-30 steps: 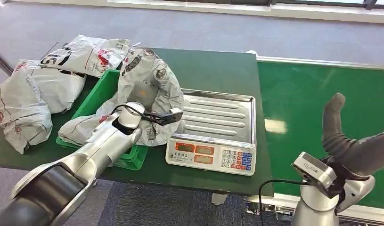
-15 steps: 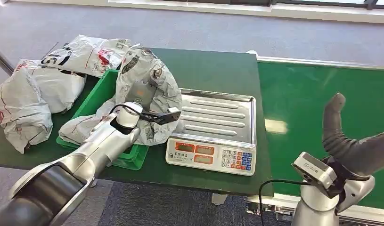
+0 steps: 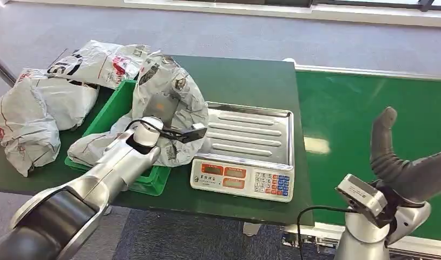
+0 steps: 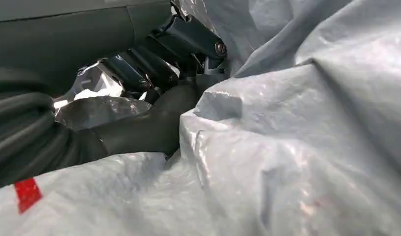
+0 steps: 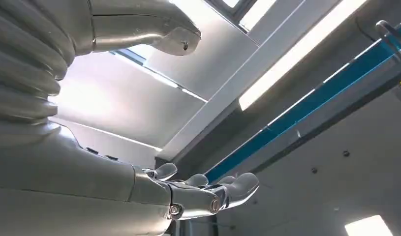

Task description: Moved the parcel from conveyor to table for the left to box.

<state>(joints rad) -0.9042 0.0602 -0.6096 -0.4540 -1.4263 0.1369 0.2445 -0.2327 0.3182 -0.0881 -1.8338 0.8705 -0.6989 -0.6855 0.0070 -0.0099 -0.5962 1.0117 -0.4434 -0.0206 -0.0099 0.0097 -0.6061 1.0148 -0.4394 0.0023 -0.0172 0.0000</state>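
Left hand (image 4: 139,113) is buried in crinkled grey plastic, thumb and dark fingers pressed into the folds of the parcel (image 3: 166,103), and from the wrist view it reads as a grip on the bag. From the head view the parcel stands propped up, straddling the near-right corner of the green box (image 3: 107,116) and leaning against the left edge of the scale (image 3: 245,151), its lower end spilling over the box rim. So the parcel is off the conveyor (image 3: 369,114) and over on the surface (image 3: 245,81), and the first leg of the job looks done. What's left, by my reading, is the boxing itself: the bag is at the box, partly over it, not yet lying settled inside, and the hand hasn't let go. Out on the other side, the right hand (image 3: 394,157) is lifted near the conveyor's front edge, fingers spread wide and holding nothing, palm turned up toward the ceiling in its wrist view. Further out, more grey bags (image 3: 39,108) are heaped on the surface to the left of and behind the box.
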